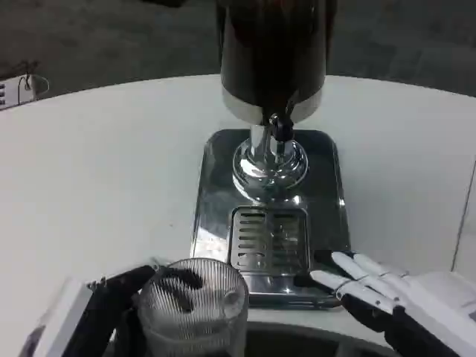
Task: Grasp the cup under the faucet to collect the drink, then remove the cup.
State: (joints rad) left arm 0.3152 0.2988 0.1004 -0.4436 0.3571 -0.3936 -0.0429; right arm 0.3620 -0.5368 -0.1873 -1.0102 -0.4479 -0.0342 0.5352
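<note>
A clear ribbed glass cup [195,303] is held up over the near edge of the table, in front of the dispenser's left side. My left hand [126,294] wraps around it from the left, dark fingers showing through the glass. The drink dispenser [273,52] has a dark tank on a chrome column, and its faucet [280,128] hangs over the slotted drip grate [268,239]. My right hand [383,290] hovers above the near right corner of the steel base, fingers spread and pointing left, holding nothing.
The steel base tray [327,186] sits in the middle of the round white table [104,171]. A white object with cables [18,89] lies at the far left edge. A seam in the tabletop runs down the right side.
</note>
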